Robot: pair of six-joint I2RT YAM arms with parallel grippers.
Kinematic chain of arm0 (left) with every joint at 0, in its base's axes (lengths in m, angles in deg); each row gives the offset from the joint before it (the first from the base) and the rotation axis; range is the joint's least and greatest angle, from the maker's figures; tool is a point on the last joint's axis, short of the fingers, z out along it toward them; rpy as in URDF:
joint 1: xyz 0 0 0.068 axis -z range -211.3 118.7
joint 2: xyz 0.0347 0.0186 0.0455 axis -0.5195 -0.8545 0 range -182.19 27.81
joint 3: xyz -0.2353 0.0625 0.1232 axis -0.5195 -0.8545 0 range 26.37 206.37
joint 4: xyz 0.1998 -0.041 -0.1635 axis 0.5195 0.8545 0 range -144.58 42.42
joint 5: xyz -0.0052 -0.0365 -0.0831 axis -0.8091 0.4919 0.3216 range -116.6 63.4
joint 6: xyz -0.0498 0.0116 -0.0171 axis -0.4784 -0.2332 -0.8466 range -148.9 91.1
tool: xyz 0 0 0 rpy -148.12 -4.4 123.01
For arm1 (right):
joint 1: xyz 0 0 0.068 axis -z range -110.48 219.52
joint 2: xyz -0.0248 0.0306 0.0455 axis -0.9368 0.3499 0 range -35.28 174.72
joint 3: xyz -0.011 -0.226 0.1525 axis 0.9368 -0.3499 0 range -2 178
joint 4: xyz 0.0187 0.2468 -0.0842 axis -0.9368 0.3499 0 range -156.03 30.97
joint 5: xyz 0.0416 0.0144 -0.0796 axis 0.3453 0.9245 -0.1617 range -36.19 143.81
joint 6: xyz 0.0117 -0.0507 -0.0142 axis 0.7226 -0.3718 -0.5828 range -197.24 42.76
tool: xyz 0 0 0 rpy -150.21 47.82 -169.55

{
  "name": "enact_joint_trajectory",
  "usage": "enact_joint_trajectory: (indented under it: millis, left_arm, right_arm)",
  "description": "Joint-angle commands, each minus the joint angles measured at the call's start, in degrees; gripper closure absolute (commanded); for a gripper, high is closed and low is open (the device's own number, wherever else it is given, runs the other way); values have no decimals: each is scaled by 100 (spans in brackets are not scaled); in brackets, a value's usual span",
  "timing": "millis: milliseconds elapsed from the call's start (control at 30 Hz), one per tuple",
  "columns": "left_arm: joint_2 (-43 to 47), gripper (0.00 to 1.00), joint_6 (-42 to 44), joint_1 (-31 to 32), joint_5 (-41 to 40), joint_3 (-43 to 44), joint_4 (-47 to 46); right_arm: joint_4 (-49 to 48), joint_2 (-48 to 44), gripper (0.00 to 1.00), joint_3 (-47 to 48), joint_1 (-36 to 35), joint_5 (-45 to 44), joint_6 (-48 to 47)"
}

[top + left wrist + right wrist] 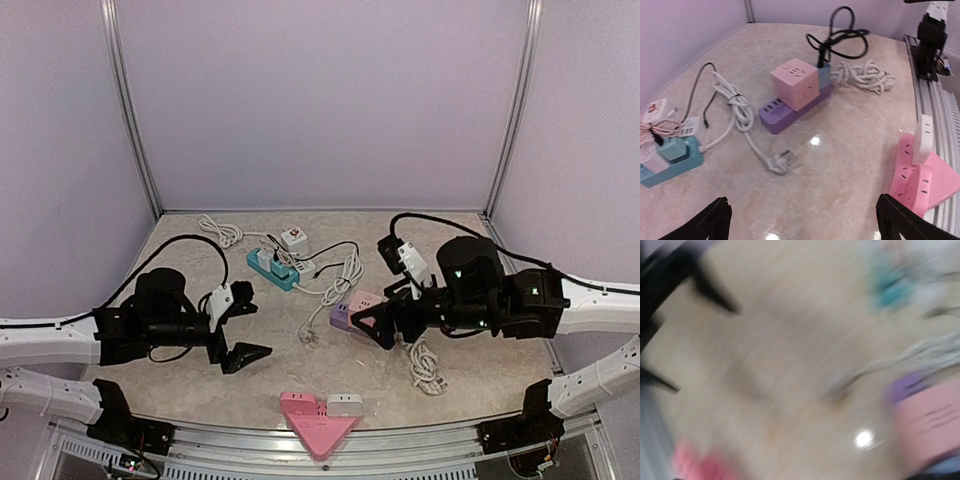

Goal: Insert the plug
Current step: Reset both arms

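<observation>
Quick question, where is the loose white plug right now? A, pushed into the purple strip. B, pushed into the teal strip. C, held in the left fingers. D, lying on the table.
D: the plug lies flat on the table at the end of its white cord, apart from the purple strip and in no socket.

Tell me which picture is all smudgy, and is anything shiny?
Right wrist view: smeared all over, the pink cube just a blob. Left wrist view: sharp, with white glare spots on the table. Top view: clear and evenly lit.
</observation>
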Motion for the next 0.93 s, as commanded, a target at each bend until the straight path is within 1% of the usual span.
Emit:
enact_joint_trajectory:
  millis: [0,100,200,333,433,533,600,700,800,900]
  left_arm:
    - [587,1,-550,-1137,-1099,353,325]
    - [1057,1,-664,-2068,-1372,331,294]
    - [1491,1,-785,-3039,-1663,208,291]
    - [2123,1,-881,-4097,-2128,-184,143]
    - [2480,1,-1083,-4672,-2401,-519,150]
    - [2803,1,-1187,-5092,-2497,-879,230]
    - [2929,1,-1202,-5413,-2332,-1005,138]
    - [2928,1,-1124,-5525,-2195,-1090,47]
    - [2881,1,-1031,-5625,-2002,-1192,-31]
    - [2814,1,-1028,-5794,-1966,-1280,-112]
  right_arm:
    - [1483,-76,0,964,1149,-1209,651]
    - [1900,55,0,1263,2241,-1233,542]
    - [2201,103,0,1325,3311,-1005,554]
    - [2119,-51,0,885,4899,-9,678]
    - [2157,12,0,626,5629,130,892]
    - [2321,196,0,572,5760,-507,944]
    - [2394,317,0,521,5762,-825,911]
    - [2224,390,0,297,5759,-913,870]
    - [1848,276,0,-18,5760,-859,895]
    - [1476,93,0,-282,5761,-1102,946]
